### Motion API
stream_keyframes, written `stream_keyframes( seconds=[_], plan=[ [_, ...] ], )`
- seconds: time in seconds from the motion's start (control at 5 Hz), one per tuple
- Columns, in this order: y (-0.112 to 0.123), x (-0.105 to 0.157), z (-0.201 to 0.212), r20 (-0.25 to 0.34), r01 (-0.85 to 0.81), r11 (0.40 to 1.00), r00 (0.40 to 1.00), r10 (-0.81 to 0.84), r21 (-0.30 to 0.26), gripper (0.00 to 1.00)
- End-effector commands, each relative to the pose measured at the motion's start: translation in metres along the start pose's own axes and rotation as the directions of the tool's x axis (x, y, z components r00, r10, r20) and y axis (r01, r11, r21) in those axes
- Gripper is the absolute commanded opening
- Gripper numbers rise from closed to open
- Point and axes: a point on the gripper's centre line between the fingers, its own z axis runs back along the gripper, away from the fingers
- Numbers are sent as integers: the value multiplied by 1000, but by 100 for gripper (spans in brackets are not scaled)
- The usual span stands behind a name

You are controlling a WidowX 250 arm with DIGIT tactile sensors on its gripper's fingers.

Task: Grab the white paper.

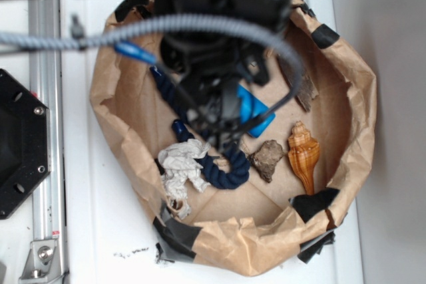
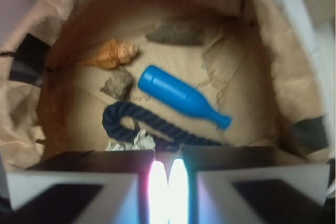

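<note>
The white paper (image 1: 183, 167) is looking light and soft; pinching its crumpled middle seems best. The pincer (image 2: 168, 179) is pressed together, empty.

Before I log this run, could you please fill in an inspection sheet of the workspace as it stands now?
Surface: white table bearing an open brown paper bag with black tape patches.
Job's things: white paper, crumpled, on the bag floor, touching the rope's loop; not held.
Clutter: navy rope, blue bottle lying on its side, orange shell, grey rock, bark-like piece.
Grippers: pincer above the bag, jaws close together, holding nothing.
Cables: braided grey cable arcing over the bag.
Surroundings: metal rail and black plate beside the bag.
</note>
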Motion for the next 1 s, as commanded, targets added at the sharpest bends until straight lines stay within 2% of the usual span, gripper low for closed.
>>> stream_keyframes(
  seconds=[0.0, 0.2, 0.4, 0.6, 0.8],
  plan=[
    [-20, -25, -72, -4, -62, 997, 998, 62, -37, 100],
    [-31, -31, -99, -46, -74, 997, 996, 72, -31, 100],
    [-41, -34, -124, -43, -105, 993, 994, 102, -51, 100],
    [-41, -29, -138, -44, -92, 995, 995, 90, -28, 0],
    [-37, -21, -129, -36, -64, 998, 997, 63, -10, 0]
  ],
)
